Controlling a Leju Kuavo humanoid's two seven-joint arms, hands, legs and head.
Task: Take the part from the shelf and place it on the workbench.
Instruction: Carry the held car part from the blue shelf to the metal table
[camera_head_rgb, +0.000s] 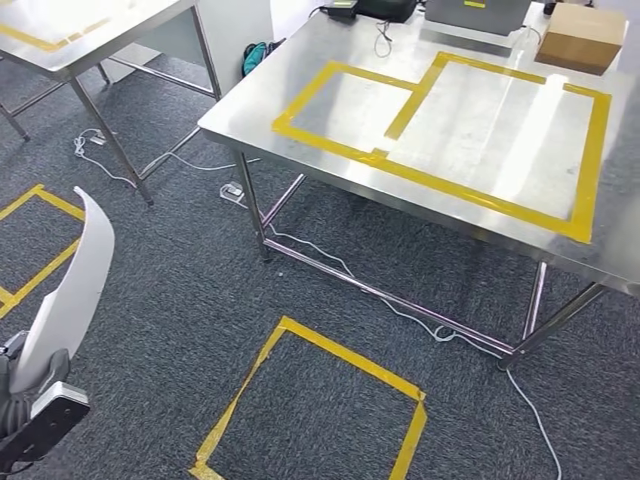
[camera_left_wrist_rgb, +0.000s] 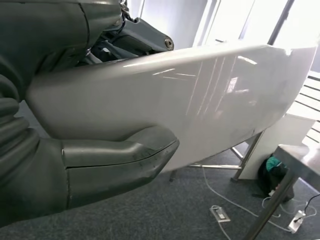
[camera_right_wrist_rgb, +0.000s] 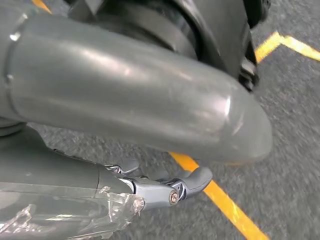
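Observation:
The part (camera_head_rgb: 72, 290) is a long, curved, glossy white panel. My left hand (camera_head_rgb: 34, 405) grips its lower end at the bottom left of the head view, so the panel rises upright above the hand. In the left wrist view the panel (camera_left_wrist_rgb: 196, 95) spans the picture, with the thumb (camera_left_wrist_rgb: 113, 165) pressed along its edge. The steel workbench (camera_head_rgb: 490, 130), marked with yellow tape rectangles, stands ahead to the right, well away from the part. My right hand (camera_right_wrist_rgb: 151, 115) hangs over the carpet with its fingers (camera_right_wrist_rgb: 188, 182) stretched out and nothing in them.
A second steel table (camera_head_rgb: 90, 30) stands at the far left. A cardboard box (camera_head_rgb: 580, 38) and a grey device (camera_head_rgb: 475, 15) sit at the workbench's far edge. A yellow tape square (camera_head_rgb: 317, 400) marks the carpet before the bench, and cables (camera_head_rgb: 362, 285) run under it.

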